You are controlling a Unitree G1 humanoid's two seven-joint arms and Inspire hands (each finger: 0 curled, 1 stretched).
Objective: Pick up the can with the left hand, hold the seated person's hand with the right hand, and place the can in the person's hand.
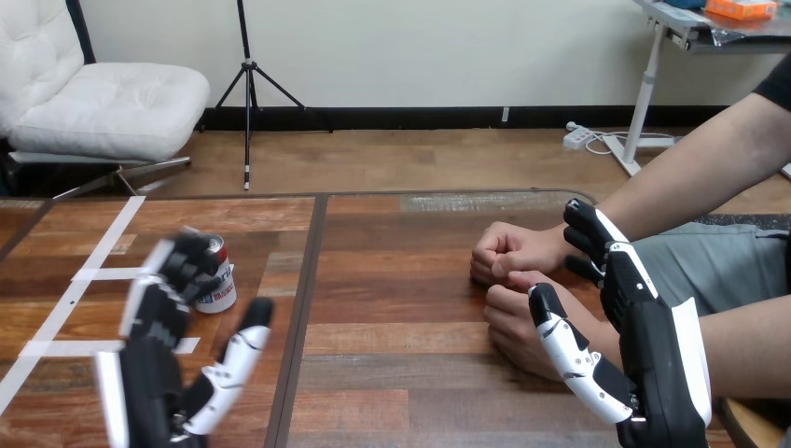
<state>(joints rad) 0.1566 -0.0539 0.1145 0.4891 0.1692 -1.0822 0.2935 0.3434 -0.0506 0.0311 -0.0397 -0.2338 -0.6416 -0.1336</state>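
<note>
A red, white and silver can (219, 280) stands upright on the wooden table (392, 336) at the left. My left hand (163, 359) hovers just in front of it with straight, spread fingers and the thumb out to the right; its fingertips overlap the can's left side. At the right, the person's two hands rest on the table: the far hand (513, 252) is a loose fist and the near hand (513, 322) lies below it. My right hand (644, 345) is open beside the near hand's wrist, thumb reaching toward it, fingers in front of the far wrist. I cannot tell if they touch.
White tape lines (89, 275) mark the table's left part. A dark seam (303, 317) runs down the table between the can and the person's hands. The person's forearms come in from the right edge.
</note>
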